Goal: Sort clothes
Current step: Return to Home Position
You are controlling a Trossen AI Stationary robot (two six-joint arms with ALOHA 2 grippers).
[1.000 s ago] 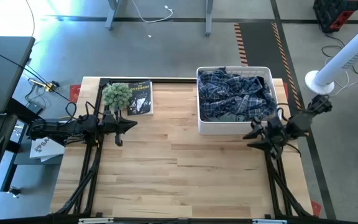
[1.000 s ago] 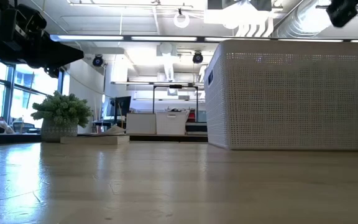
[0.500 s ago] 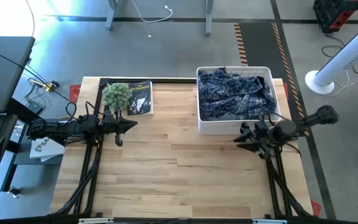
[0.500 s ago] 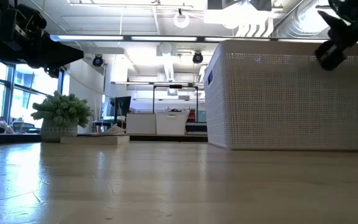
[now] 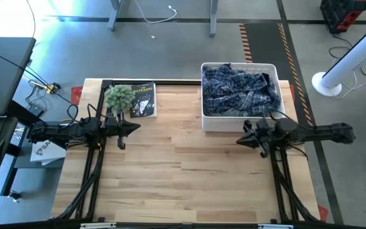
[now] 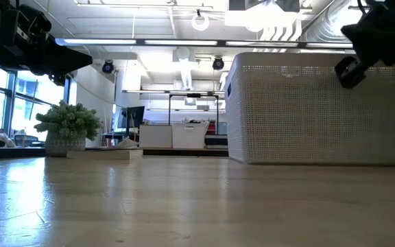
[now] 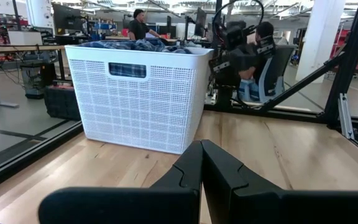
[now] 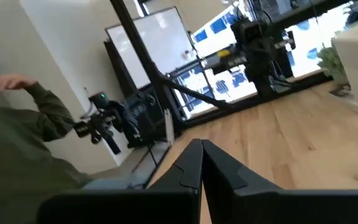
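The white plastic basket [image 5: 206,124] stands at the table's far right, also seen in the low view [image 6: 307,110] and the left wrist view [image 7: 135,99]. A navy-and-white plaid shirt [image 5: 240,89] lies heaped on top inside it, with some grey-blue cloth [image 5: 234,114] showing by the near wall. My right gripper [image 5: 240,140] hangs shut just in front of the basket's near wall, pointing toward the table's left, and holds nothing [image 8: 201,148]. My left gripper [image 5: 136,127] waits shut at the table's left, pointing right [image 7: 202,148].
A green fuzzy plant [image 5: 118,97] and a black book [image 5: 143,100] sit at the far left. Bare wooden tabletop [image 5: 183,165] lies between the two arms and toward the near edge. A person's green sleeve [image 8: 23,124] shows beyond the table in the right wrist view.
My right gripper has come down and gone toward the table's left, from the basket's near right corner to a spot in front of its near wall. It has turned level and shut on nothing. The basket has slid a little toward the far edge.
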